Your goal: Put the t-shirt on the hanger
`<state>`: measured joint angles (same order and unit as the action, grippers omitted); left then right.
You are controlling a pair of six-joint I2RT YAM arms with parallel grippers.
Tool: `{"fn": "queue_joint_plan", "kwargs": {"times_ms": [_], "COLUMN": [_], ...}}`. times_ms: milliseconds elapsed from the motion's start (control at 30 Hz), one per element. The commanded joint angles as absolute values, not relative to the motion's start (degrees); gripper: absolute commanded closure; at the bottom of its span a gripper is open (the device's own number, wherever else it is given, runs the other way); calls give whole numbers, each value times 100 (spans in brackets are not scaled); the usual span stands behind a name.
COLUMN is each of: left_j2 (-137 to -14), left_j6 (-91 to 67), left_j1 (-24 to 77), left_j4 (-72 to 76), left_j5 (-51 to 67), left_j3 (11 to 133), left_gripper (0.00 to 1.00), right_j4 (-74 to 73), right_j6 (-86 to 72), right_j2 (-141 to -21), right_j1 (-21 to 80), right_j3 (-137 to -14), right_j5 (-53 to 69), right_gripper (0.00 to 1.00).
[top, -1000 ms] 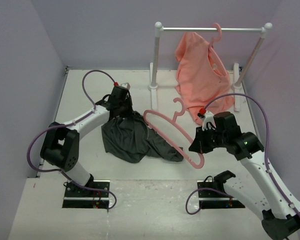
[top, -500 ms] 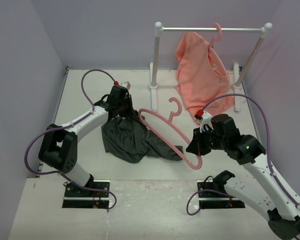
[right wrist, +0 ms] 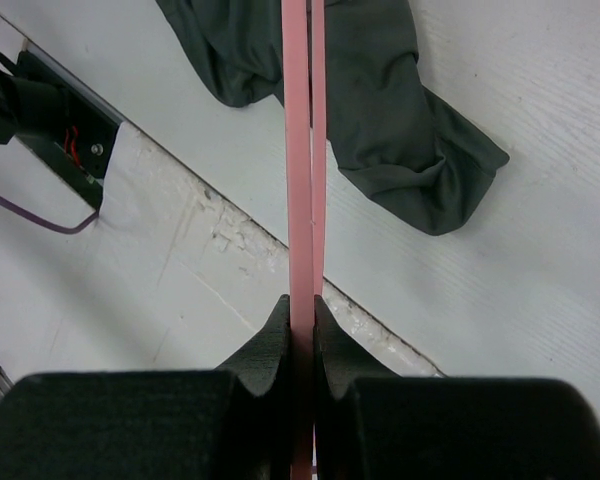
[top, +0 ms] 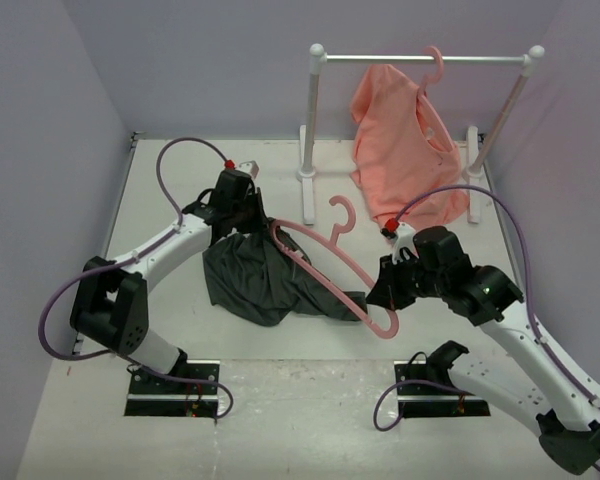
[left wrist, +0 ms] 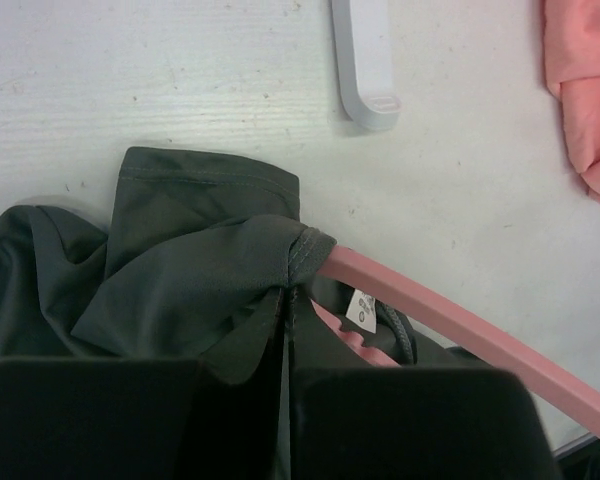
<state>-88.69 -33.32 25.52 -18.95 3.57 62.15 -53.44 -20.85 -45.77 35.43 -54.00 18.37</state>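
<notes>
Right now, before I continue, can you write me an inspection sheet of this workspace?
Surface: white table, t-shirt partly lying on it.
Job's things: dark grey t-shirt bunched, collar raised; pink hanger off the table, one end at the collar.
Clutter: salmon-pink garment hanging from the white rail.
Grippers: left gripper jaws shut on the t-shirt; right gripper jaws shut on the hanger.
Cables: purple cables loop above both arms.
Surroundings: lilac walls.
</notes>
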Motion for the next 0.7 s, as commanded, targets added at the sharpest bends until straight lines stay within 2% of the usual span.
{"fn": "queue_joint_plan", "kwargs": {"times_ms": [0, 100, 367, 467, 667], "left_j2": [-8354, -8214, -7826, -7473, -6673], "left_j6": [-3241, -3202, -2581, -2287, -2090], "left_j1": [2522, 2522, 2576, 2931, 3537], "left_j4": [-1734, -1715, -2189, -2399, -2859], "left_j5": [609, 621, 1180, 1224, 902], "left_j3": [6011, 5880, 6162, 6187, 6368], "left_gripper": [100, 100, 100, 100, 100], "right_j4": [-4769, -4657, -3976, -3678, -3074], "right_j6": [-1950, -1841, -1421, -1457, -1767], "right_j2": [-4924, -5003, -5108, -5089, -5099], "right_j1": [3621, 3629, 3639, 3639, 3637], "right_j3": [-5577, -5745, -5505, -5345, -5157], "right_j5": [1644, 1696, 3548, 4153, 4170], "right_gripper": [100, 100, 100, 100, 100]}}
